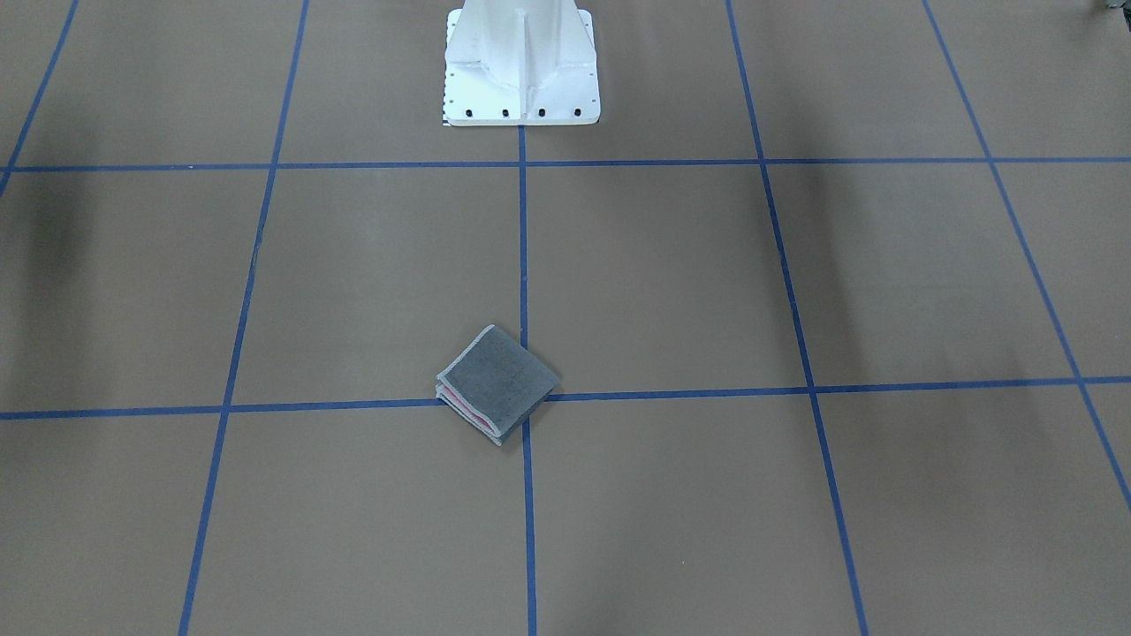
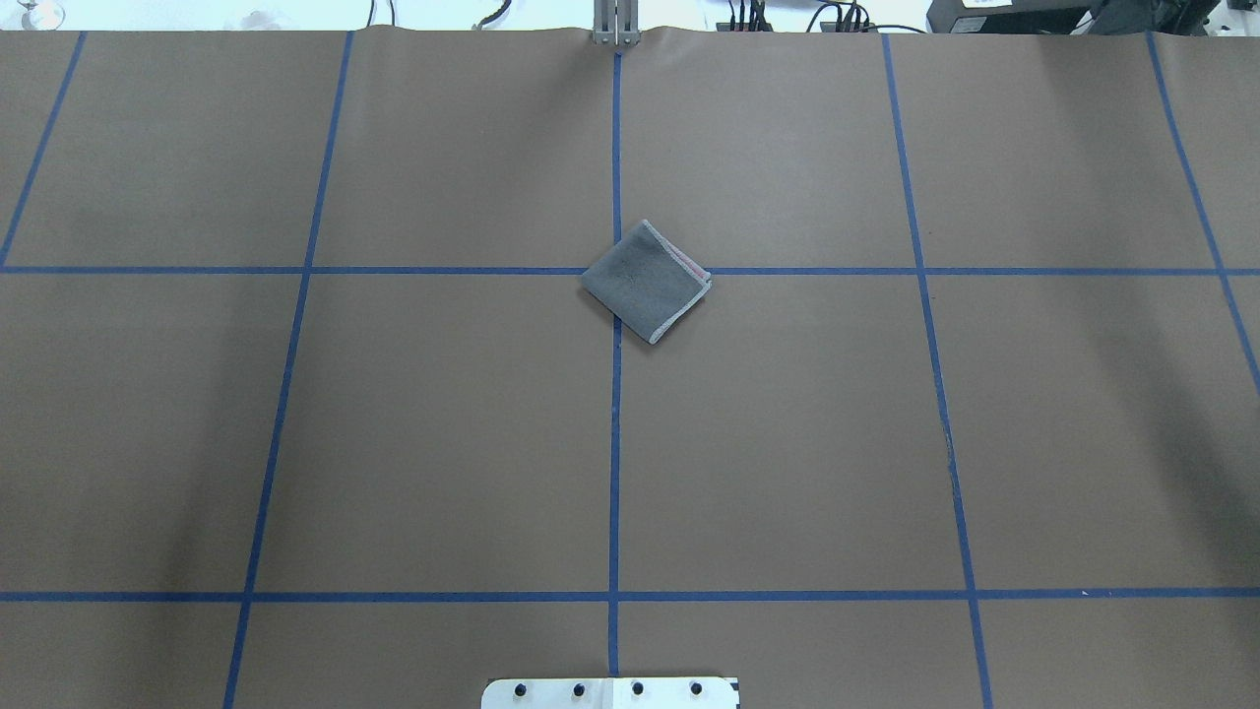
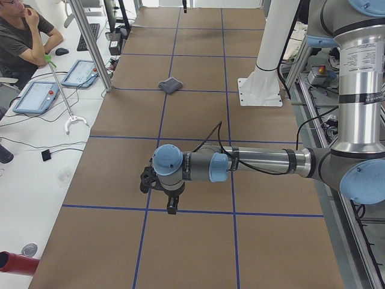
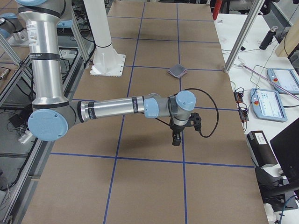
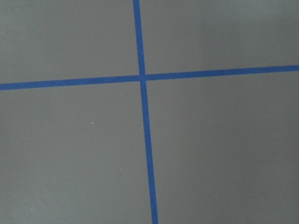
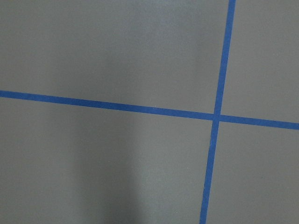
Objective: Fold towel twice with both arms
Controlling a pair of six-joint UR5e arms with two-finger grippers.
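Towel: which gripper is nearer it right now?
Probably right, barely. The left gripper and right gripper hover far off on opposite sides; the towel sits slightly to the robot's right of the centre line.

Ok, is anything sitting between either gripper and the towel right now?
Nothing visible. Only brown table surface with blue tape lines lies between the left gripper, the right gripper and the folded towel.

Folded towel (image 4: 177,70) lies well beyond right arm (image 4: 121,108)
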